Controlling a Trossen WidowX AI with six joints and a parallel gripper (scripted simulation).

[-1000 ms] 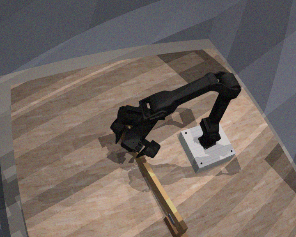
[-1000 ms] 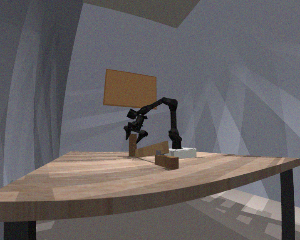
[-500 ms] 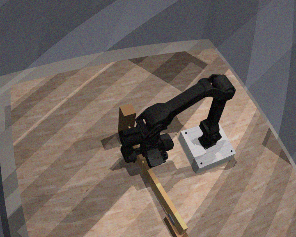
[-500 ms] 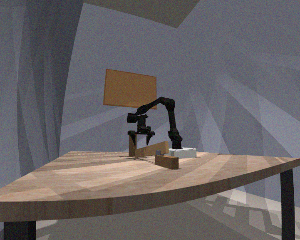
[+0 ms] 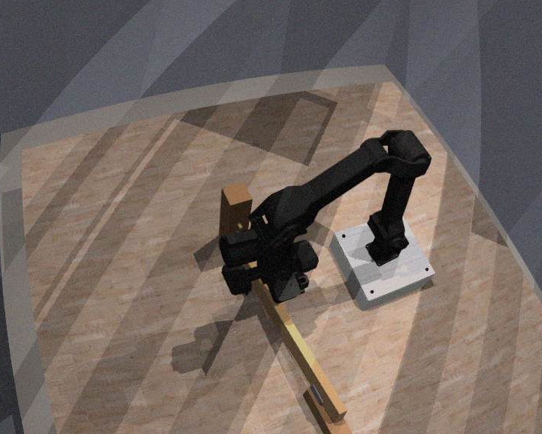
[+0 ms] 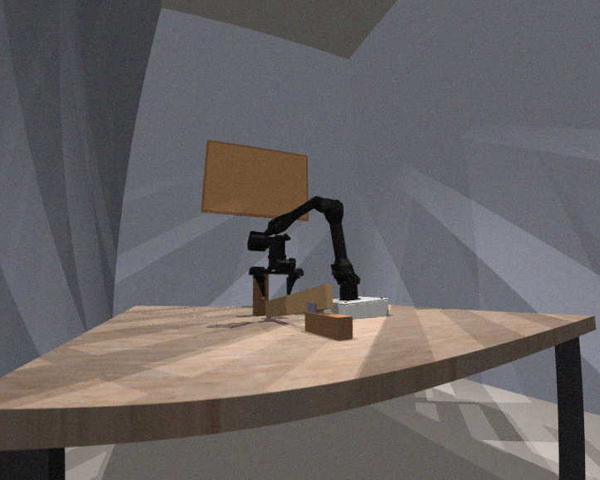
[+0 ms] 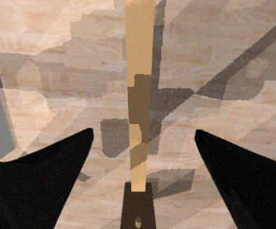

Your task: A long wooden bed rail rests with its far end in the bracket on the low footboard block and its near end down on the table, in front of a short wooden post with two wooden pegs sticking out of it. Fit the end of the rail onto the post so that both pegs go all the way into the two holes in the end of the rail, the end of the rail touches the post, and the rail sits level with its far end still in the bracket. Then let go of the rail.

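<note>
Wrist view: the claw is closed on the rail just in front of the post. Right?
Not closed. The wrist view shows the claw wide open, a finger on each side of the rail with clear gaps, just in front of the post.

Legible text, labels, brands, numbers, signs: none in any view. The orange-brown wall panel [image 6: 254,180] at centre of the exterior view is blank. The white base plate [image 5: 406,280] right of centre in the top view bears only small dark dots at its corners, no lettering. The wooden surfaces show grain alone.
</note>
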